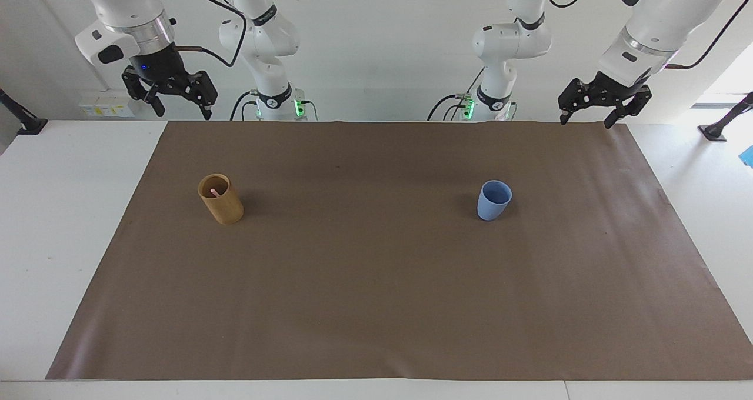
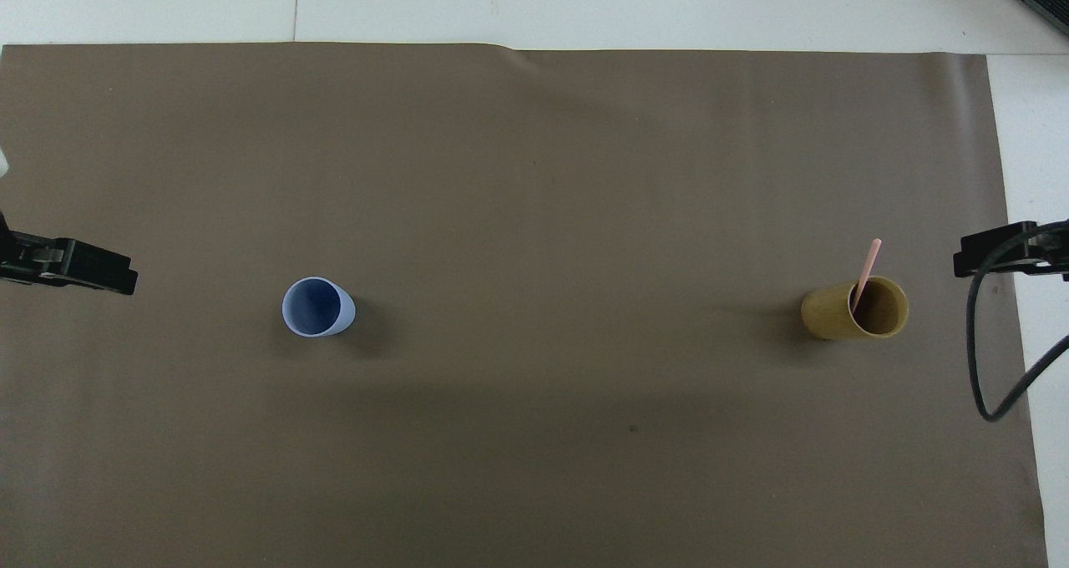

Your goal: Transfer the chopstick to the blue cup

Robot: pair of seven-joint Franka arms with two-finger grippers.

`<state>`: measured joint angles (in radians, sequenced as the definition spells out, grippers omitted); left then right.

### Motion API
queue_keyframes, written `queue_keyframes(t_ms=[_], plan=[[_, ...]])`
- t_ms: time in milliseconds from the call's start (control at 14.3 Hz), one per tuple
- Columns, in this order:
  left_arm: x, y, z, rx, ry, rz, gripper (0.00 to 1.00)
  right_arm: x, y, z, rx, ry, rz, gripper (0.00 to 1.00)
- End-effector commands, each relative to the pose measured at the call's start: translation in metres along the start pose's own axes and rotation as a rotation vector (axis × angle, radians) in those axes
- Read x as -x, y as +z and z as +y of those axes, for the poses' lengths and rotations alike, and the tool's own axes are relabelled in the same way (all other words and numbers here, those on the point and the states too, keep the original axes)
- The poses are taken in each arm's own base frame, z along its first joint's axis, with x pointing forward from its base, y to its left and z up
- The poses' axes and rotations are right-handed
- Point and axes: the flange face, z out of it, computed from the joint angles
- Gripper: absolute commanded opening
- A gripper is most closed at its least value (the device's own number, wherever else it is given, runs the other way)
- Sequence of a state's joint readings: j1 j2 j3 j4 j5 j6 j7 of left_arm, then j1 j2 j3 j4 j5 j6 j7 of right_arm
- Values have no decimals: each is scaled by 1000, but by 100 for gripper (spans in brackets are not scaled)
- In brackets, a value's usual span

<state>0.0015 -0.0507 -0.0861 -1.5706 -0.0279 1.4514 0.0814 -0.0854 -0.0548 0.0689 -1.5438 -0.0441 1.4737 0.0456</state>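
Observation:
A pale pink chopstick [image 2: 868, 263] stands leaning in a tan bamboo cup [image 2: 835, 317] toward the right arm's end of the table. In the facing view only the stick's tip [image 1: 215, 193] shows inside the tan cup [image 1: 223, 207]. The light-blue cup [image 1: 493, 200] stands upright and empty toward the left arm's end; it also shows in the overhead view [image 2: 316, 306]. My right gripper [image 1: 182, 114] hangs open and empty by the mat's edge at its own end. My left gripper [image 1: 585, 122] hangs open and empty over the mat at its own end. Both arms wait.
A brown mat [image 1: 376, 300] covers most of the white table. Only the gripper tips show at the sides of the overhead view: the left gripper [image 2: 83, 269] and the right gripper [image 2: 998, 253]. A black cable loop [image 2: 981, 367] hangs below the right gripper.

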Motion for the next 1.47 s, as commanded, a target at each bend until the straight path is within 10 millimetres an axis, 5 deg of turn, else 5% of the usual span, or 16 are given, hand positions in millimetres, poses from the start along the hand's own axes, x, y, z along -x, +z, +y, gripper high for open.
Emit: queue_keyframes(t_ms=[0,280,560,840,1120,1330,1400], plan=[[-2,16,13,9,16,13,100,1,-3,2,-29,-11,6,100],[-22,88,34,6,5,45,100,1,-3,3,-29,-9,6,100],[-20,155,55,21,-79,11,100,5,-1,-4,-29,-25,-22,100],[-19,221,54,19,-83,13,100,4,-2,2,-30,-16,-12,100],[-14,261,64,25,-78,19,100,-3,-3,9,-31,9,30,100],[-19,277,67,26,-98,23,100,-15,20,3,-31,-8,110,100],[-20,278,66,26,-101,22,93,-19,29,4,-31,-11,115,100]])
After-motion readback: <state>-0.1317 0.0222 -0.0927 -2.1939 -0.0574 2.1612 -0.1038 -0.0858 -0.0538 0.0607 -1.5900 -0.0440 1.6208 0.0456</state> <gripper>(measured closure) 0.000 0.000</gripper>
